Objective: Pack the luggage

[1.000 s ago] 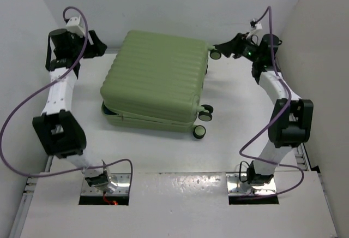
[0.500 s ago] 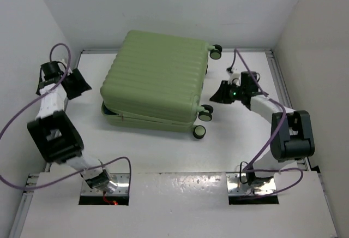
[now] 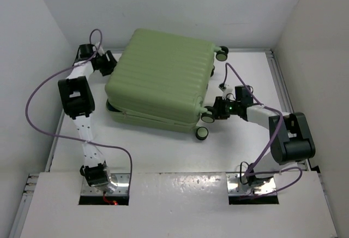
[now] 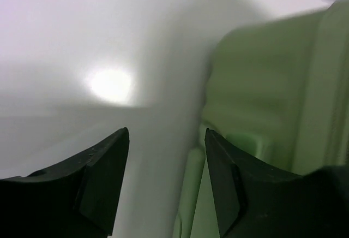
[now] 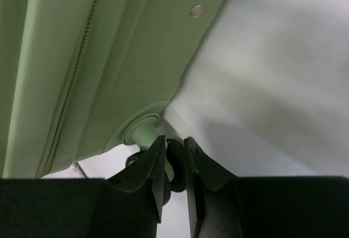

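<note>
Luggage (image 3: 161, 79) further right — (slightly ajar)

White worktop (image 3: 163, 150) under my left end effector (image 4: 166, 134), spreading to the left. Bright glare spot (image 4: 112, 84) ahead of it, a little left. Plain white walls (image 3: 163, 3) beyond, near.

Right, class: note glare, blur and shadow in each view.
Top external: evenly lit and sharp, soft shadow under the luggage. Left wrist: a glare spot on the white surface, left gripper sharp, luggage blurred. Right wrist: right gripper dark, wheel in shadow.
</note>
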